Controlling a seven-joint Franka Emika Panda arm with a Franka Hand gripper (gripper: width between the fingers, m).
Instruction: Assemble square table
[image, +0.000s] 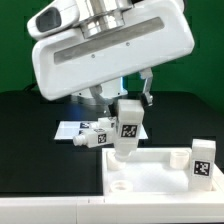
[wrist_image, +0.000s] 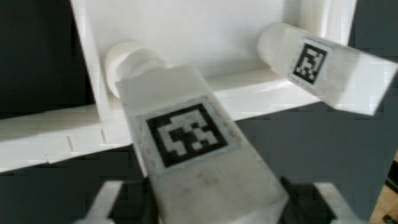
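Observation:
My gripper is shut on a white table leg with a black-and-white tag and holds it upright above the near corner of the square slab on the exterior view's left. In the wrist view the held leg fills the space between my fingers, its far end beside a round corner socket on the slab's rim. The leg is not yet seated. A second leg stands on the slab's near right corner and also shows in the wrist view.
Other loose tagged legs lie behind the slab on the exterior view's left, by the marker board. The black table top surrounds the slab. The big white arm hangs over the scene.

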